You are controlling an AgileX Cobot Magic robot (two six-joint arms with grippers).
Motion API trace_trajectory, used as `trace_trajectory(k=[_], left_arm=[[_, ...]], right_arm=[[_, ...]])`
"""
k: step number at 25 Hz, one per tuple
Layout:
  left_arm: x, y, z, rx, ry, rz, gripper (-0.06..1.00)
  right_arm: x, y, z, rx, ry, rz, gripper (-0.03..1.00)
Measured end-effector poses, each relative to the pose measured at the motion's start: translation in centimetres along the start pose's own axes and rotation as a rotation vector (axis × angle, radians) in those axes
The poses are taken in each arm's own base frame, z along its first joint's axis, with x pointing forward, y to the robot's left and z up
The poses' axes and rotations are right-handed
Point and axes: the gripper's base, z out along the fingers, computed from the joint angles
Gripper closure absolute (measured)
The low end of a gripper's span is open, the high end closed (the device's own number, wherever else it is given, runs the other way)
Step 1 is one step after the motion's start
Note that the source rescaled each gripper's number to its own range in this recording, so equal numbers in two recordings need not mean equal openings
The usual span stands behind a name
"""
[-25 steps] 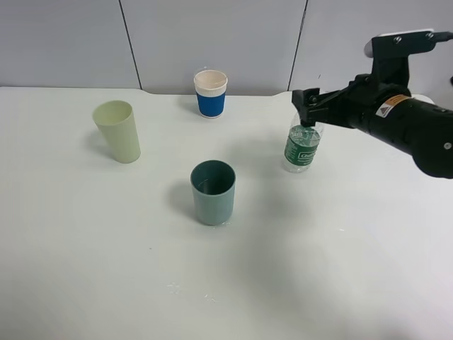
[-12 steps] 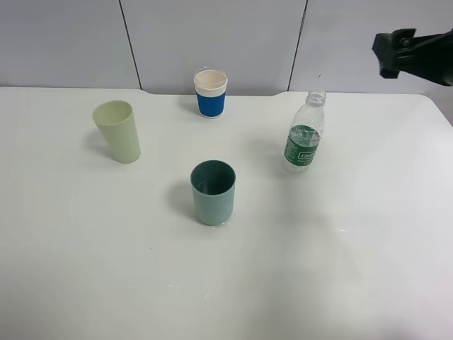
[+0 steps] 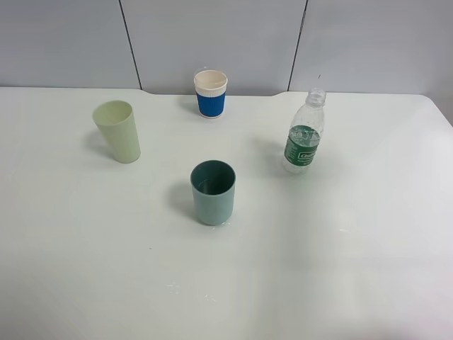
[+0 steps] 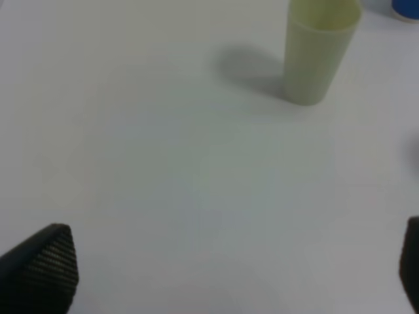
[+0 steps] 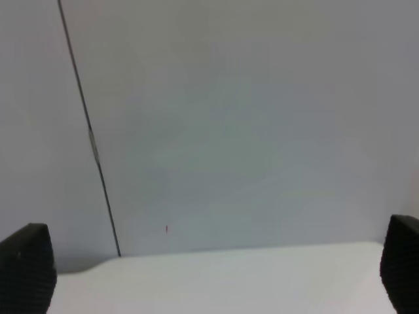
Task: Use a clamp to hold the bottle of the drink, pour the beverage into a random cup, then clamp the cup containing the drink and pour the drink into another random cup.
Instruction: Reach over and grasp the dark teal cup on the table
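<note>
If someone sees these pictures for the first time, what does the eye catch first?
The blue paper cup at the far edge of the table stands out most. Right of it stands a clear bottle with a green label; a teal cup sits mid-table, a pale green cup farther left.

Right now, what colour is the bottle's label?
Green label, best seen in the exterior high view.

White tabletop (image 3: pixel 354 269). Pale yellow-green plastic tumbler (image 3: pixel 118 131). Teal plastic cup (image 3: pixel 213 192). Blue paper cup (image 3: pixel 211 93), cream rim band. Clear plastic bottle (image 3: pixel 304 134), green label with white lettering. Grey wall panels (image 3: pixel 212 42), dark seams. Left hand (image 4: pixel 229 278), right hand (image 5: pixel 216 275): black cross-hatched fingertips (image 4: pixel 42 265).
</note>
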Motion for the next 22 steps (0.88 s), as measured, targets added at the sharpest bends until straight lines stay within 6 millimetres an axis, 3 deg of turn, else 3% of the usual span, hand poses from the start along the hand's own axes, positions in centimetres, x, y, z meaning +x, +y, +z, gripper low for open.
trace_trajectory(k=[5,9,17,22], left_arm=[[0.0,0.0,0.0,0.0,0.0,0.0,-0.06],[0.0,0.0,0.0,0.0,0.0,0.0,-0.06],[0.0,0.0,0.0,0.0,0.0,-0.005,-0.06],[0.0,0.0,0.0,0.0,0.0,0.0,-0.06]], right_arm=[[-2.4,0.1,-5.2,-0.01,-0.143,-0.085,-0.03],[-2.9,0.0,-9.3,-0.006,-0.202,-0.127,-0.03],[-1.0,-0.2,-15.4,-0.002,-0.157,-0.141,-0.03],[0.5,-0.3,-17.3,0.004,-0.058,-0.105,-0.03]])
